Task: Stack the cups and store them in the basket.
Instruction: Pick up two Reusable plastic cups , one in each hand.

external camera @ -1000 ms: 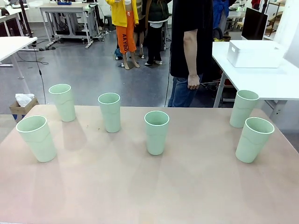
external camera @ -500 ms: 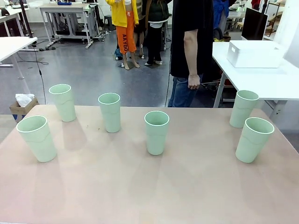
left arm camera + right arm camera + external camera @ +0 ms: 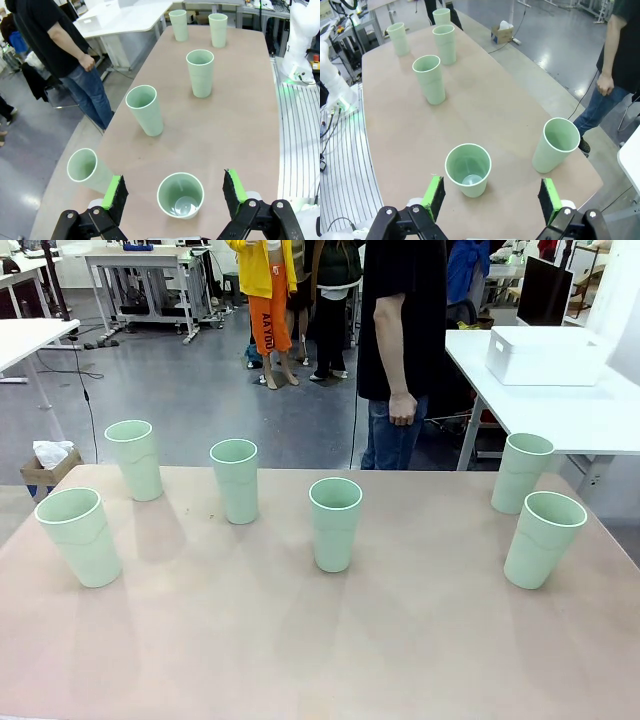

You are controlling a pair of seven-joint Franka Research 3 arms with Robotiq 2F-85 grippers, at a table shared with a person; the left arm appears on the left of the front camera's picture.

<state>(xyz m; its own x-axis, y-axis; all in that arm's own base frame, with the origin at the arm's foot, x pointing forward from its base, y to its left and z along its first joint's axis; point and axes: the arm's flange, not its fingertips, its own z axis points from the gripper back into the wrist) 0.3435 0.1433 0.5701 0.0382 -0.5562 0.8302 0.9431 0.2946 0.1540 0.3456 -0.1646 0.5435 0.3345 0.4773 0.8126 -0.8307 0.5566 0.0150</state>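
pinkish table [image 3: 300, 640] beneath both wrists. left gripper [image 3: 174, 188] is spread wide, high and off to the side of the near-left cup [image 3: 180, 195], not touching it. right gripper [image 3: 490, 194] is just as wide, off to the side of the near-right cup [image 3: 468, 170]. six cups [image 3: 336, 524] stand upright and apart, from 9 to 3 o'clock. basket [image 3: 545, 355] sits on a white side table [image 3: 600, 415] at 2 o'clock. person [image 3: 400, 330] stands at 12, hand [image 3: 401, 408] hanging.

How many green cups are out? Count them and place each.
6 pale mint-green tapered plastic tumblers: near left, far left, left of centre, centre, far right, near right, all on the beige table.
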